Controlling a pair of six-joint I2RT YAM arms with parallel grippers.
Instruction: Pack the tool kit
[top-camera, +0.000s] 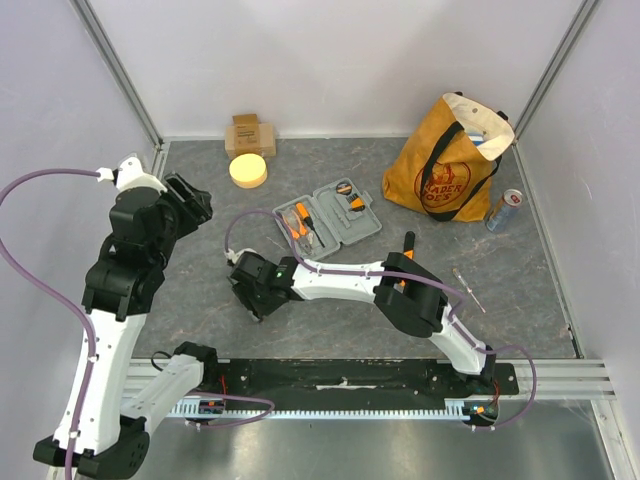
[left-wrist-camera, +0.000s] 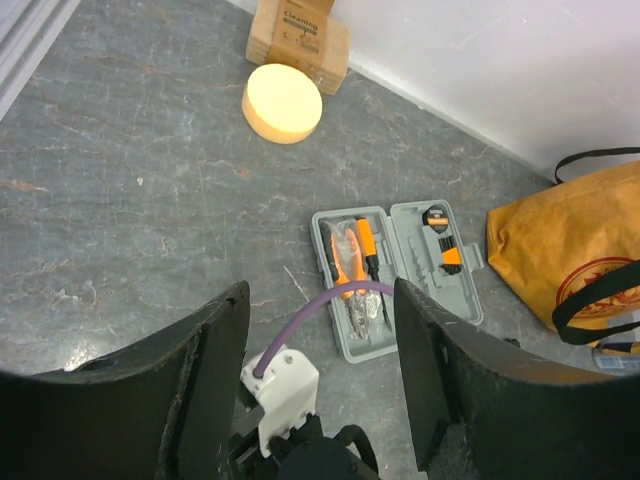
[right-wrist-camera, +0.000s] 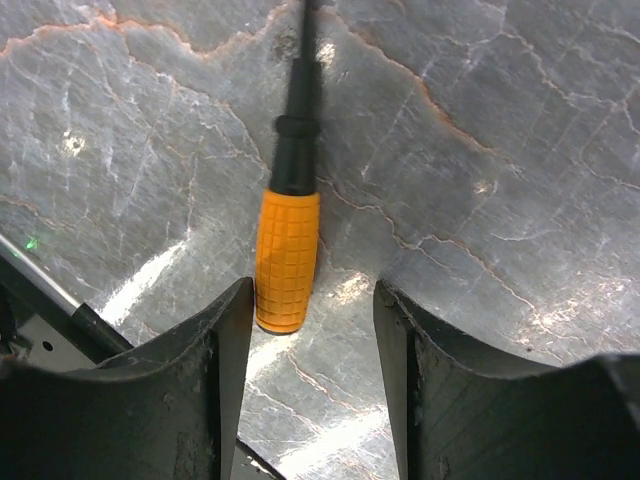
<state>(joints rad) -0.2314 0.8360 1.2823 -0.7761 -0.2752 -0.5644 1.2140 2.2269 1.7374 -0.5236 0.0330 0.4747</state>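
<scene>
The tool kit's grey case (top-camera: 327, 218) lies open mid-table, with orange-handled pliers (left-wrist-camera: 345, 265) and a screwdriver (left-wrist-camera: 368, 245) in its slots. My left gripper (left-wrist-camera: 320, 340) hangs open and empty above the table, left of the case (left-wrist-camera: 395, 275). My right gripper (right-wrist-camera: 312, 310) is open just above the tabletop, left of centre near the front. An orange-handled screwdriver (right-wrist-camera: 287, 255) lies flat there, its handle end beside the left fingertip (right-wrist-camera: 232, 305), not gripped. In the top view the right gripper (top-camera: 245, 290) hides this screwdriver.
An orange-brown tote bag (top-camera: 450, 160) stands at the back right with a can (top-camera: 503, 210) beside it. A cardboard box (top-camera: 249, 133) and a yellow disc (top-camera: 248, 170) sit at the back. A thin metal rod (top-camera: 468, 290) and a partly hidden orange-and-black tool (top-camera: 405, 250) lie by the right arm.
</scene>
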